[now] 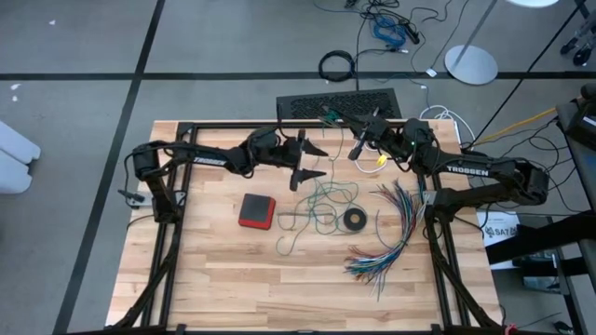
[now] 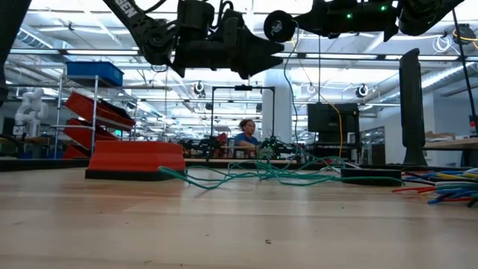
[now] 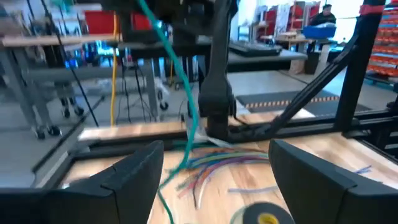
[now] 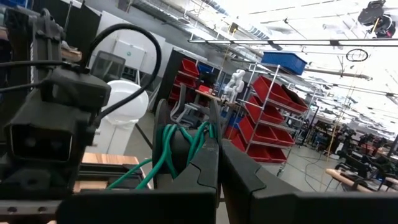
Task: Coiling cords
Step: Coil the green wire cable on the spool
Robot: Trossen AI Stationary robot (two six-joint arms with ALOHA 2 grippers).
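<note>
The right gripper (image 4: pixel 214 168) is clenched, and its wrist view shows several loops of the teal-green cord (image 4: pixel 177 149) bunched against its dark fingers, so it appears to be pinching the cord where turns have gathered. In the overhead view this gripper (image 1: pixel 357 149) is raised above the far middle of the table, pointing toward the other arm. From it the cord hangs down in a slack line to a loose tangle (image 1: pixel 321 207) lying on the wood, between a flat red block (image 1: pixel 256 210) and a small black tape ring (image 1: pixel 354 220). Holding the cord up this way most likely keeps the formed loops together while the free length trails below, ready to be wound. The left gripper (image 1: pixel 310 160) faces it from just across, also lifted off the table, with its fingers spread wide and nothing between them; its wrist view shows the green strand (image 3: pixel 180 81) hanging ahead of the open fingers, not touching them. It seems placed to catch that strand next. A fanned bundle of multicoloured wires (image 1: pixel 396 233) lies to the right of the ring, apart from the tangle. A white cord can be made out on the table. In the table-level view a person (image 2: pixel 245 136) sits far off in the room behind.
</note>
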